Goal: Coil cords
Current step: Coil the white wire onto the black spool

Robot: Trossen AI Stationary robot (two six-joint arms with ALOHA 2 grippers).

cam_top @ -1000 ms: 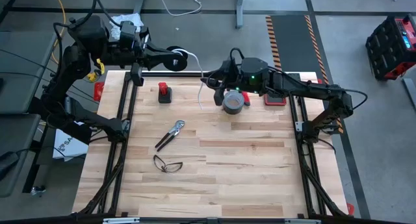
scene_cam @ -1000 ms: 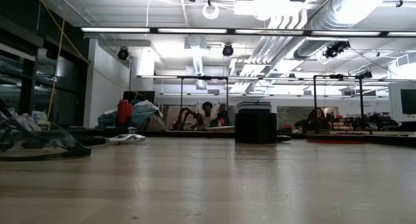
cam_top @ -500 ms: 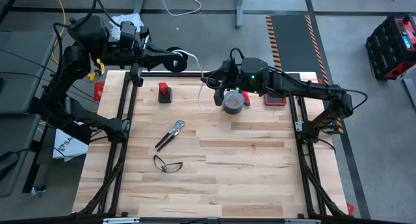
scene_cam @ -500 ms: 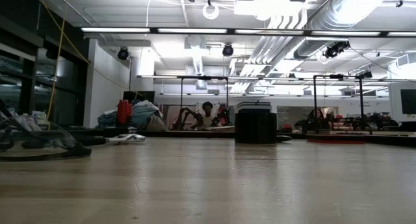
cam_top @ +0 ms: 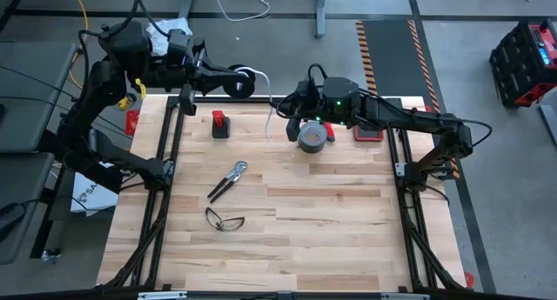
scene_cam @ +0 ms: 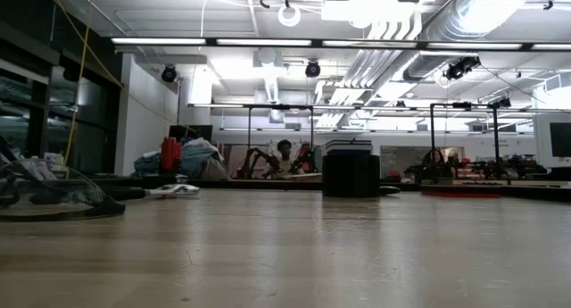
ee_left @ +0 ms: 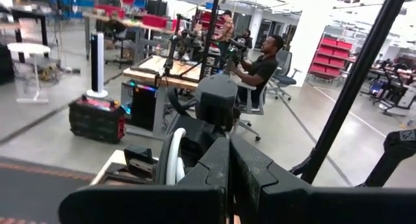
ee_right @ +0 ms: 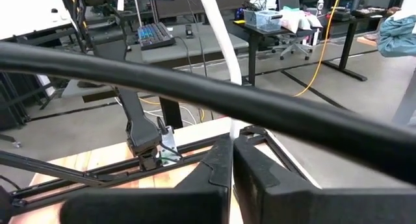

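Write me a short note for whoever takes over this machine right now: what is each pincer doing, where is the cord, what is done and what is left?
Left pincer: shut on the black spool, held beyond the table's far edge.
Right pincer: shut on the white cord near the far edge, beside the grey tape roll.
Cord: part wound on the spool, the rest running from it to the right pincer, its tail hanging above the table.
Done: winding is started.
Left: wind on the loose length.

Both arms are black, jointed, with exposed black cabling; the right arm [cam_top: 409, 119] shows a green indicator light.
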